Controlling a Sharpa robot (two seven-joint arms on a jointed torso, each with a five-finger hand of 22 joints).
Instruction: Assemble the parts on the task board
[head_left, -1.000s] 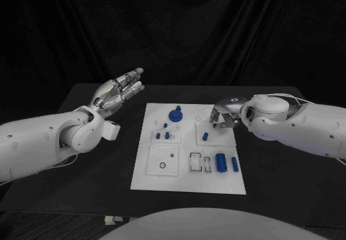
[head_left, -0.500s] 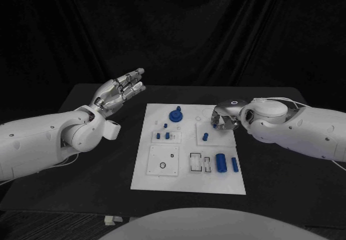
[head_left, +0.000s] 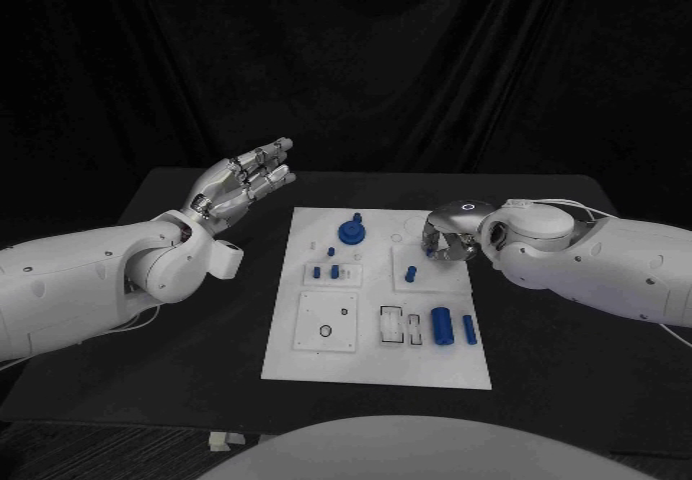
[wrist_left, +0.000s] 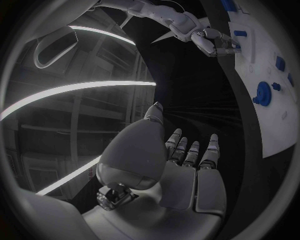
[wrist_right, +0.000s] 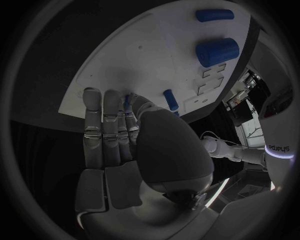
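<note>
A black table (head_left: 577, 330) stands against dark curtains, and a white task board (head_left: 378, 365) lies flat in its middle, its long side running away from the robot.

Small blue parts sit on the board. At the far end a round blue knob part (head_left: 351, 233) stands upright. Just nearer, left of centre, is a cluster of small blue pegs (head_left: 326, 270). To the right of these a single short blue peg (head_left: 411, 272) lies on a square panel. Nearer the robot, toward the right edge, a thick blue cylinder (head_left: 443, 326) lies beside a thinner blue rod (head_left: 469, 329).

The left hand (head_left: 242, 182) is raised above the table to the left of the board, well apart from it. Its palm is open and its fingers are stretched out together, pointing away from the robot. It holds nothing, which the left wrist view confirms.

The right hand (head_left: 450, 235) hangs over the board's far right part, fingers pointing down toward the white surface. The single short peg lies just beside it, a little nearer the robot. In the right wrist view the fingers (wrist_right: 103, 125) run straight and close together, with their tips at or very near the board, and something blue shows just behind them. Whether this hand grips a part or merely rests against the board cannot be told.
</note>
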